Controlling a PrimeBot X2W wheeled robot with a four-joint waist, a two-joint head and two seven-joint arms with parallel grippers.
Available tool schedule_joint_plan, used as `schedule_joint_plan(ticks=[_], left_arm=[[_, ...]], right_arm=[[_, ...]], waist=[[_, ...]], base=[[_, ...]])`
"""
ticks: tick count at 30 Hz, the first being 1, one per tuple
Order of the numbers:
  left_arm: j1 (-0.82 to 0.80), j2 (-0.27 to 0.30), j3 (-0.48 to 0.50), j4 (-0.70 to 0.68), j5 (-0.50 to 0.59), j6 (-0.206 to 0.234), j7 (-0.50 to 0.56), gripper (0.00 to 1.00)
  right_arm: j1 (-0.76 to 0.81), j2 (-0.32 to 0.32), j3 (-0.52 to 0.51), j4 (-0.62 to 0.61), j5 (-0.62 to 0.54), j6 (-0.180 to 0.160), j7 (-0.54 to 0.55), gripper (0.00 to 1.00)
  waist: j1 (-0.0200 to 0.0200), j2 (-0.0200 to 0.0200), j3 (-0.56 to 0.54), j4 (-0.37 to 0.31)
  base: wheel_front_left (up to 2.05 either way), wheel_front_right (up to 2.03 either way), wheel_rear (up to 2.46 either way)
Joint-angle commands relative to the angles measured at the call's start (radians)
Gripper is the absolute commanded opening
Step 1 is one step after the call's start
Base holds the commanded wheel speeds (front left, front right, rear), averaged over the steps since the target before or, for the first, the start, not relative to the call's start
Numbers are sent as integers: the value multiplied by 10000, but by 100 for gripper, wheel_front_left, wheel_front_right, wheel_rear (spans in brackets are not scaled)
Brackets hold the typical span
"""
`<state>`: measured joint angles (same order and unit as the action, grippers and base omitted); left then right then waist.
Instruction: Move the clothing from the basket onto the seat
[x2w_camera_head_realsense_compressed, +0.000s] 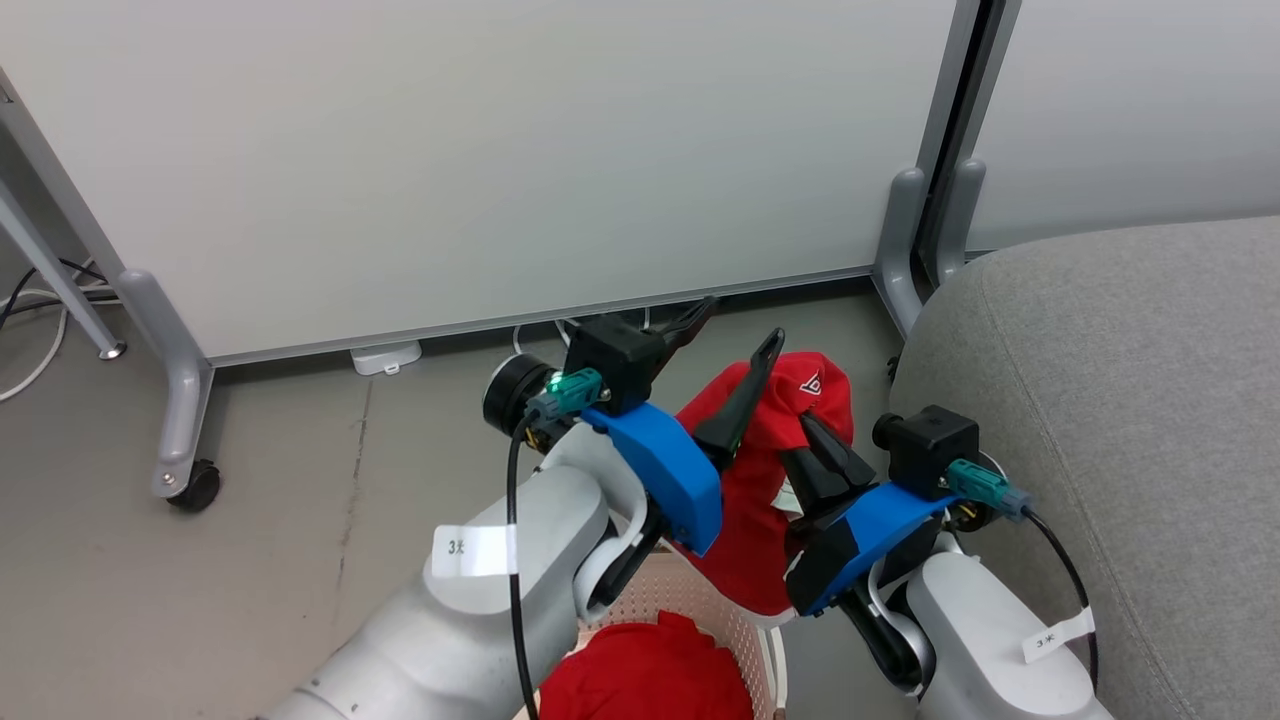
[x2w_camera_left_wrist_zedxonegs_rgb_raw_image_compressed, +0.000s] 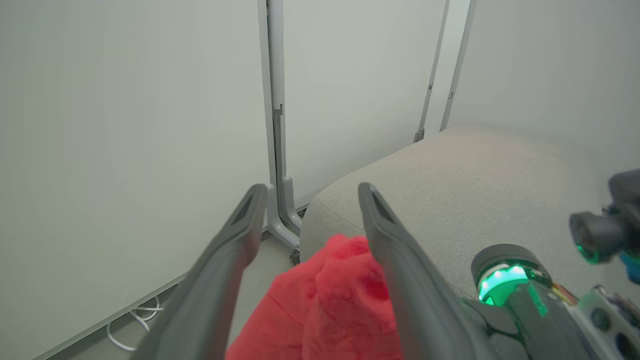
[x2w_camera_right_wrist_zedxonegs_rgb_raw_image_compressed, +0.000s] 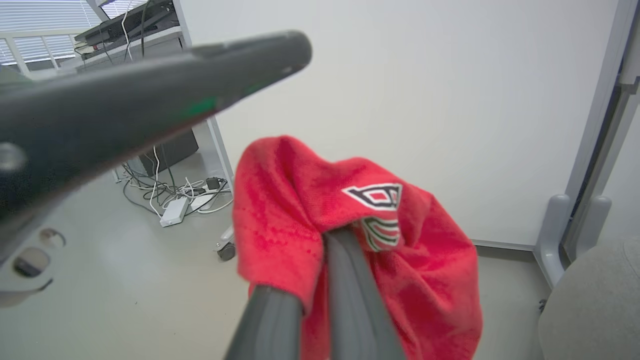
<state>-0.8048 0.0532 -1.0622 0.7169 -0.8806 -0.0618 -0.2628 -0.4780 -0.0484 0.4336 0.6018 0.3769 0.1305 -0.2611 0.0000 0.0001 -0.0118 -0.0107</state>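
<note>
Basket (x2w_camera_head_realsense_compressed: 700, 598): held 1 red garment (x2w_camera_head_realsense_compressed: 650, 680).
Garments: 2 counted; 2nd garment (x2w_camera_head_realsense_compressed: 750, 540) hung above basket.
R gripper (x2w_camera_head_realsense_compressed: 812, 440): clamped on 2nd garment.
L gripper (x2w_camera_head_realsense_compressed: 740, 322): jaws apart.

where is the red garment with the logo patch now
Head view, centre: the red garment hangs from the shut right gripper, beside the open left gripper, above the basket and left of the grey seat.

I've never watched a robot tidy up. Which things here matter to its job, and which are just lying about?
Job: lifted red garment, clamped in right gripper; second red garment; basket; grey seat; open left gripper.
Lying about: white partition panels; castor; floor cables; white adapter.
</note>
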Motion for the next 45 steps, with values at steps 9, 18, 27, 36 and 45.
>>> schedule_joint_plan(ticks=[9, 18, 27, 36, 45], left_arm=[[2010, 629, 1875, -1006, 1634, -118, -29, 100], [4125, 974, 3851, -2157, 3279, -244, -29, 100], [5602, 806, 5563, -2656, 4414, -466, -29, 100], [6128, 576, 6548, -2708, 5059, -635, -29, 100], [6297, 355, 6818, -2692, 5292, -709, -29, 100]], right_arm=[[309, -36, -371, -241, -290, 5, -57, 0], [542, -36, -775, -483, -529, 5, -54, 0], [784, -36, -1118, -685, -682, 5, 75, 0], [869, -36, -1302, -849, -728, 5, 165, 0], [913, -36, -1455, -943, -764, 5, 214, 0]], waist=[[0, -1, 34, -23], [0, -1, 75, -119], [0, -1, 112, -142], [0, -1, 133, -171], [0, -1, 140, -188]], base=[[0, 0, 0], [0, 0, 0], [0, 0, 0], [0, 0, 0], [0, 0, 0]])
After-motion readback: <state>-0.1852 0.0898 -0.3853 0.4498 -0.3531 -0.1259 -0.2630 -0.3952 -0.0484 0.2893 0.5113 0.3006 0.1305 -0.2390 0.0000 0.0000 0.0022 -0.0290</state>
